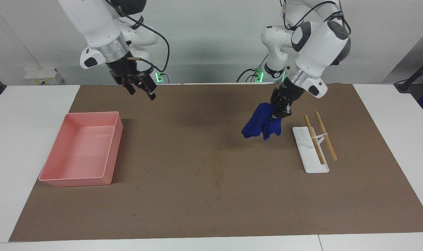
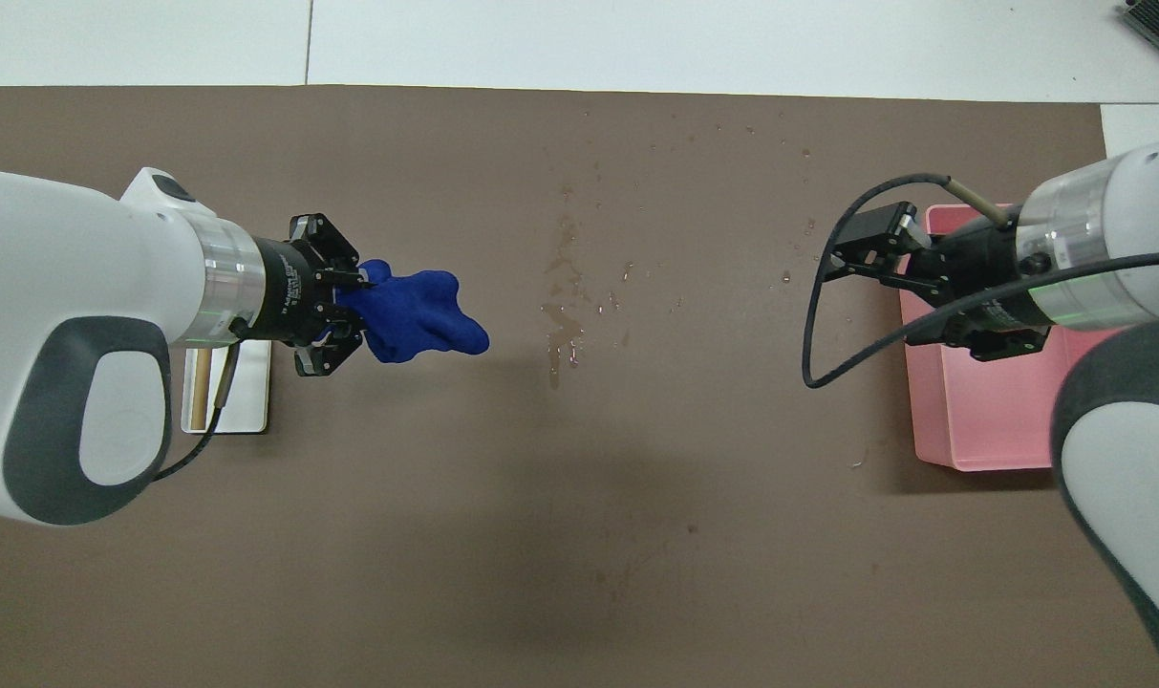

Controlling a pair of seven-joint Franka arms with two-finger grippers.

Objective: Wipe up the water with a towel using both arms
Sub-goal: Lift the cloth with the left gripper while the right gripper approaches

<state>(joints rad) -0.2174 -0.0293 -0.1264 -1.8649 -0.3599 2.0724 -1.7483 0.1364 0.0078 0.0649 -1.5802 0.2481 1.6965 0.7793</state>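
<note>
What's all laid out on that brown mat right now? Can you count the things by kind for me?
Blue towel, held in the air by the left tool: 1
Pink bin: 1
White tray: 1
Wooden sticks: 2
Water patch: 1
Total: 6

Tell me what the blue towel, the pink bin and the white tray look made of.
The towel looks like soft fuzzy cloth, likely microfiber: it droops in limp folds from the left pincer. The pink bin seems smooth molded plastic, with a slight sheen on its floor. The white tray looks like rigid matte plastic, though glazed ceramic is possible.
</note>
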